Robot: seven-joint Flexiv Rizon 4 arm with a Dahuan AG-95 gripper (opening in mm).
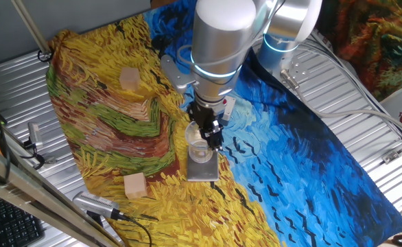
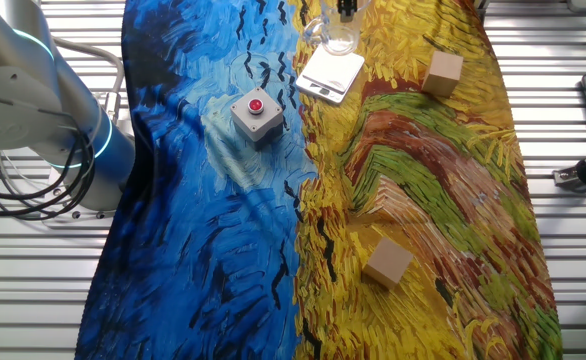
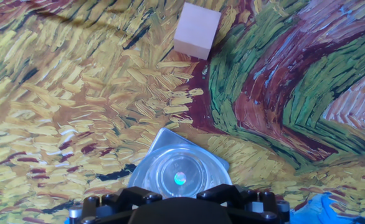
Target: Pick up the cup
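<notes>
Clear glass reads poorly here: the small colourless see-through cylindrical cup (image 1: 197, 145) is just a faint outline at the gripper (image 1: 211, 140).

Left to right in one fixed view: pale wooden cube (image 1: 129, 78) high on the yellow cloth, a second pale wooden cube (image 1: 135, 185) low down, then cup, black fingers, and flat square grey kitchen scale (image 1: 203, 166) directly beneath.

- Cup appears to sit over the scale's upper edge; whether it touches or hangs just above, cannot tell.
- Fingers are alongside the cup wall (hand view shows only the base through the rim, centred). Whether they are clamped on it or spread, cannot tell.

Risks, as judgement:
- Smooth wall could slide through the fingers if pressure is light.
- Off-centre squeeze could tip it onto the scale.
- Wrinkled painted cloth (image 1: 105, 123) gives unsteady footing if the cup drops.
</notes>
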